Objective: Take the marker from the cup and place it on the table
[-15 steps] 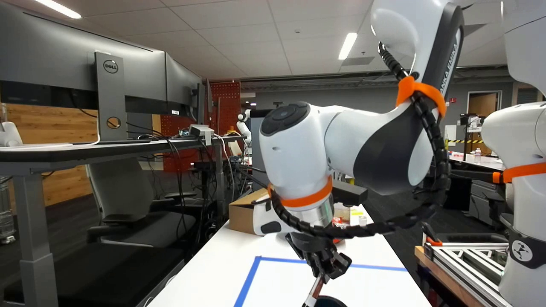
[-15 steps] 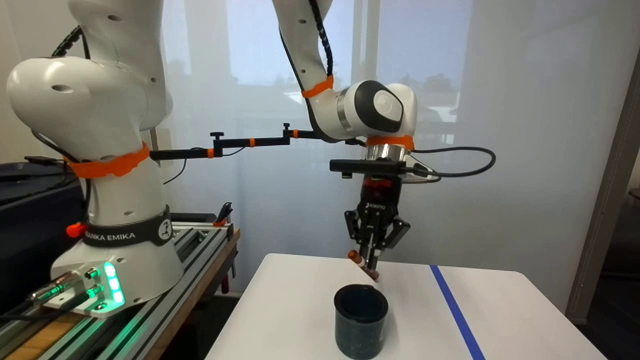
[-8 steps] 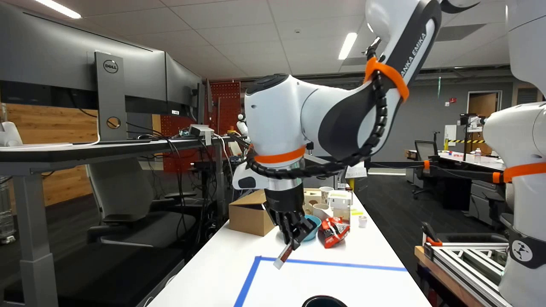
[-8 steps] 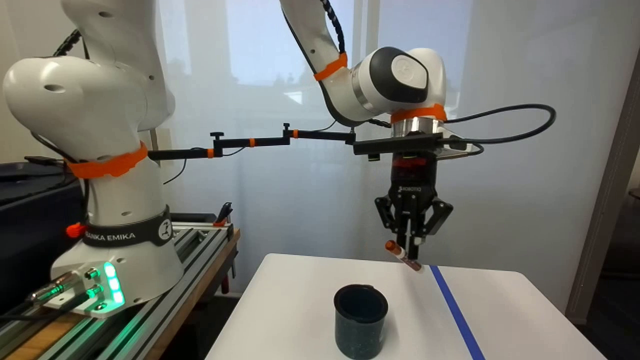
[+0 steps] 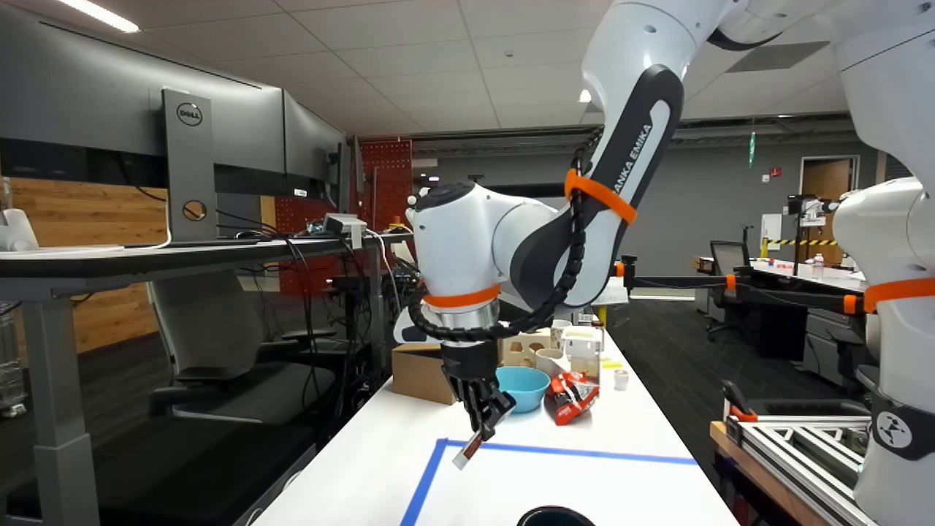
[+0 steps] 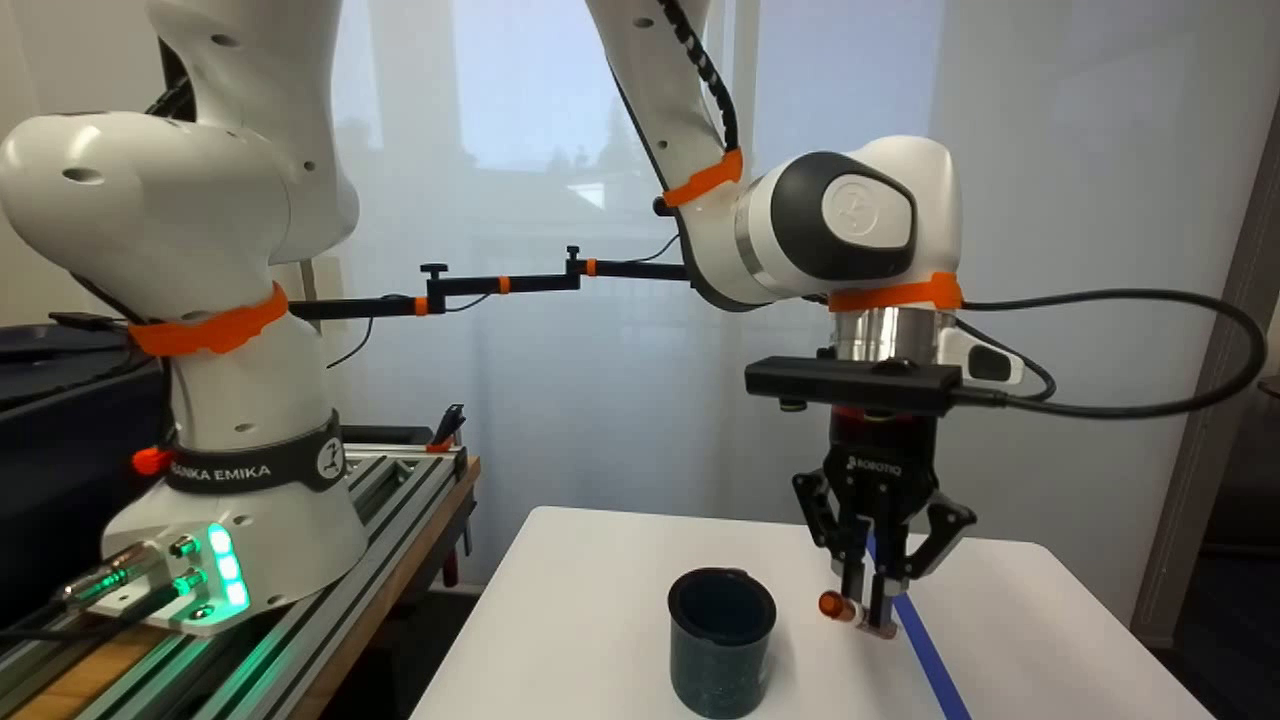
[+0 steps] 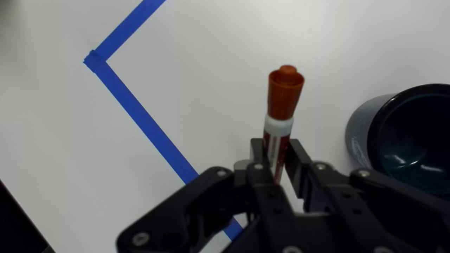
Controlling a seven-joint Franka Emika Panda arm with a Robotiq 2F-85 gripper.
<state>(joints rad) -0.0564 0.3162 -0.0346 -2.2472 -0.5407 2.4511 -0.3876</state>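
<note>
Gripper (image 7: 276, 149) pinches the marker (image 7: 279, 126) between its 2 fingers (image 7: 298, 154), hold is on the dark red section — orange cap (image 7: 285, 95) sticks out past the tips. Marker is tilted, cap end higher in an exterior view. It's out of the dark blue cup (image 6: 722, 655) and low over the white table (image 6: 590, 570); can't tell if its lower end touches the surface. Cup stands upright on the table, near the marker but apart from it, cut off by the right edge in the wrist view. Blue tape (image 7: 140, 117) forms a corner on the table; in the wrist view marker and cup are both on its inner side.

Above the gripper: black bar (image 6: 850, 385) with a looping black cable (image 6: 1110, 411), then the white arm (image 6: 655, 100), orange strap (image 6: 705, 178) around it.

Beyond the tape, in an exterior view: light blue bowl (image 5: 523, 387), red packet (image 5: 571, 398) just beside it, cardboard box (image 5: 420, 374), white mug (image 5: 551, 363), plus items too small to name.

Arm base (image 6: 240, 400) in an exterior view is on a workbench (image 6: 340, 595) with metal rails, green lights (image 6: 228, 567) lit. Black jointed rod (image 6: 510, 284) runs from the base toward the arm — far end hidden behind it.

Next to the table, in an exterior view: desk (image 5: 182, 267) carrying grey-backed monitors (image 5: 95, 102), 1 on a stand (image 5: 188, 157) marked DELL, grey chair (image 5: 208, 325) near it. Past the table: pale screen (image 6: 1030, 300) in an exterior view. Farthest back: red pegboard (image 5: 386, 175), grey wall (image 5: 694, 197), brown door (image 5: 825, 179).
</note>
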